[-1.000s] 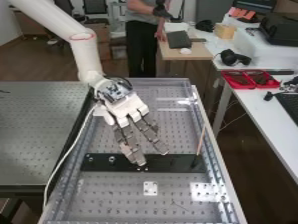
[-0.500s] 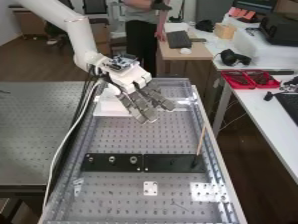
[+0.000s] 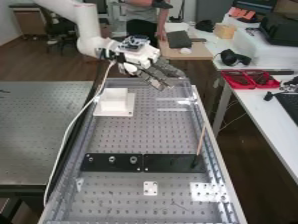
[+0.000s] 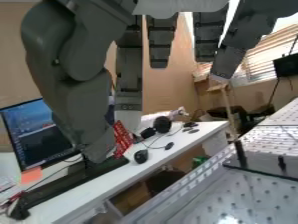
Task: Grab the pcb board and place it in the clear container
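Wrist view: the hand (image 4: 130, 87) has nothing pinched between its thumb and fingers; what shows red and perforated beyond them is a tray on the white desk. High up in the high view, the hand leans over the far end of the table (image 3: 126, 135). The faint, glinting outline of what looks like the clear container (image 3: 173, 109) lies below it, nearer the camera and slightly to the right. Left of the container sits a white block (image 3: 114, 102); a black strip (image 3: 143, 162) crosses the perforated surface farther down. At right, a white desk (image 3: 256, 107) holds red trays (image 3: 249, 79).
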